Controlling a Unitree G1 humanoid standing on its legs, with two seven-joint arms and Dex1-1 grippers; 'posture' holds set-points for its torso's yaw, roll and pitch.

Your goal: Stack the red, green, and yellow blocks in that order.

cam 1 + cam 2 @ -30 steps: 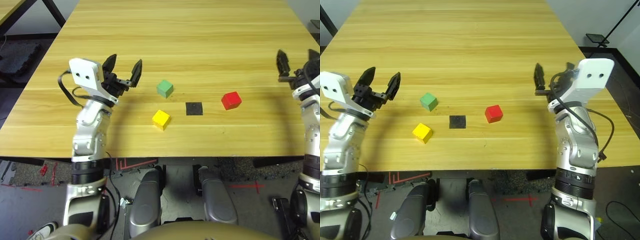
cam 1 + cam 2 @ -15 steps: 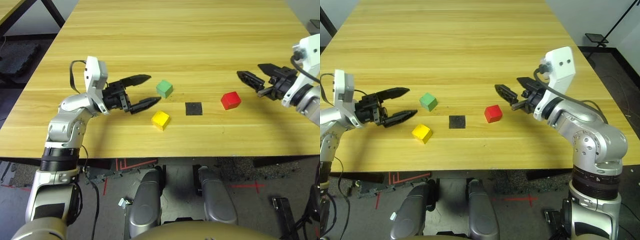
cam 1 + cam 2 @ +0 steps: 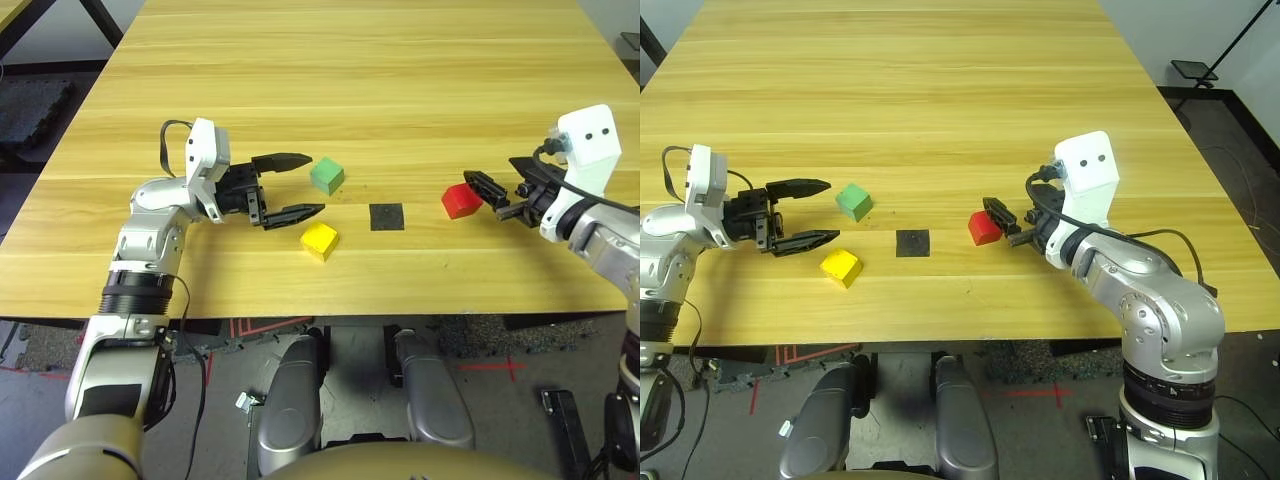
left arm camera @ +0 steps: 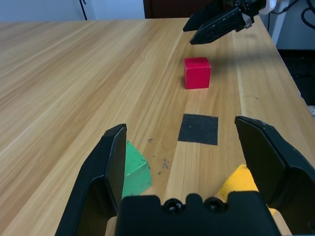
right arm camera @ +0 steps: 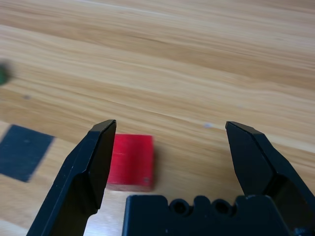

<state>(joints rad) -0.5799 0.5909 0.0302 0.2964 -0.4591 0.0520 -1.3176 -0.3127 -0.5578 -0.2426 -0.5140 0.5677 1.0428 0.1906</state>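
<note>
On the wooden table [image 3: 400,80] the red block [image 3: 460,201] lies to the right. The pale green block [image 3: 327,176] and the yellow block [image 3: 320,240] lie left of centre. All three are apart. My left gripper [image 3: 311,185] is open and lies level with the table. Its tips reach just left of the green and yellow blocks, one finger [image 4: 114,162] beside each. My right gripper [image 3: 1000,222] is open right next to the red block's right side, with one finger [image 5: 96,157] over the block's edge [image 5: 130,161]. Neither gripper holds anything.
A flat black square patch [image 3: 388,217] lies on the table between the yellow and red blocks. The table's near edge runs just below the blocks. The wide far half of the tabletop is bare wood.
Both arms have swung down from raised poses. The left gripper has advanced to the green and yellow blocks, and the right gripper has moved left up to the red block. The blocks have not moved.
</note>
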